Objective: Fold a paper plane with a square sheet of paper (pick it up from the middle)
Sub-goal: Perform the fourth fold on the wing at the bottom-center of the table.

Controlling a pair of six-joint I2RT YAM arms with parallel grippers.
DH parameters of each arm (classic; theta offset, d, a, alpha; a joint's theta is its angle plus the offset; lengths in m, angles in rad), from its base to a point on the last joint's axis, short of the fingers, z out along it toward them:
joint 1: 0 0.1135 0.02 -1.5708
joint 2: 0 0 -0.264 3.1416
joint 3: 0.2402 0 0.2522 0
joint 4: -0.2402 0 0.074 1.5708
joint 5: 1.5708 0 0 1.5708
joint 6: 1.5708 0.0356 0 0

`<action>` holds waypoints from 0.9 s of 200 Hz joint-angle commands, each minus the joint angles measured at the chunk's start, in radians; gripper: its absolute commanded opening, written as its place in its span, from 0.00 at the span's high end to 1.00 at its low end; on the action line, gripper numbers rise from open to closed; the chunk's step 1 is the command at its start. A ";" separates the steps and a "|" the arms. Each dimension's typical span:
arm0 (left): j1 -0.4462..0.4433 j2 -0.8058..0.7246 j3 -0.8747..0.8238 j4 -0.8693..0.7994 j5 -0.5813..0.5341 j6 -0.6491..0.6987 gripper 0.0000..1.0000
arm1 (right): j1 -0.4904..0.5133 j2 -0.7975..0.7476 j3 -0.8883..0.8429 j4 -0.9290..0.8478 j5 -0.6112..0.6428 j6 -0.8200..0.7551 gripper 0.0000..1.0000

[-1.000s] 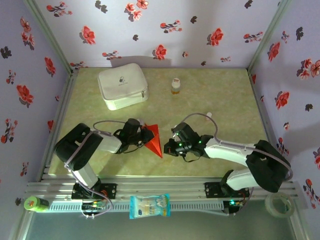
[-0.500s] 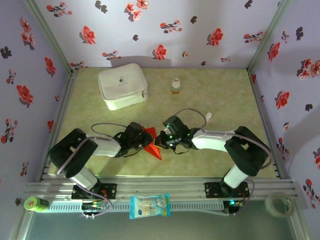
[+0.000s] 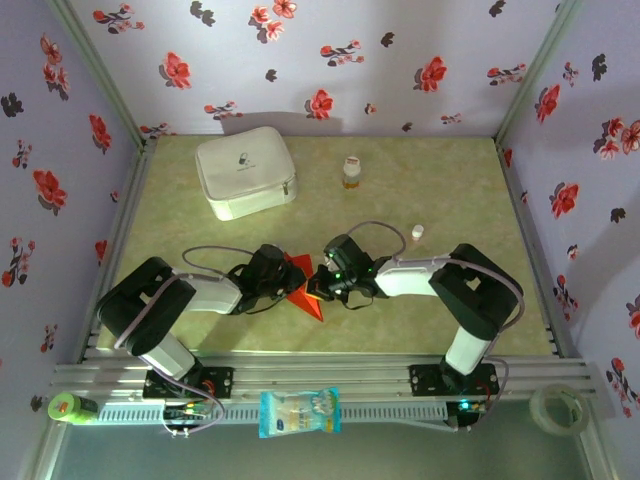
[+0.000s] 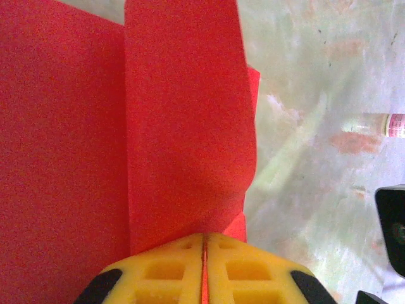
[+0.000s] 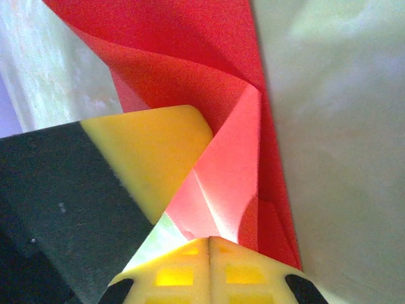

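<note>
Left wrist: left fingers (image 4: pixel 164 272) pinch an edge of folded red paper (image 4: pixel 183 126).

Table (image 3: pixel 450 190): pale green marbled top, aluminium rail (image 3: pixel 380 378) along the near edge.

White zip case (image 3: pixel 246 172): rounded, lying flat at the far left of the table, small dark mark on its top face.

1 small bottle (image 3: pixel 351 172): upright at far centre, right of the case and well apart from it; white cap, amber contents.

1 small white item (image 3: pixel 417 232): right of centre on the table, too small to identify.

Near edge, in front of the rail: blue-and-white snack packet (image 3: pixel 299 412) at centre; green item (image 3: pixel 63 407) at the left end, type not determinable; tape roll (image 3: pixel 553 408) at the right end.

3 walls (image 3: pixel 400 30): lilac paper with red and dark flowers.
</note>
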 commanded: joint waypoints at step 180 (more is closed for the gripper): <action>0.022 -0.159 0.020 -0.247 0.139 0.158 0.95 | 0.002 -0.003 -0.079 -0.049 0.059 -0.026 0.99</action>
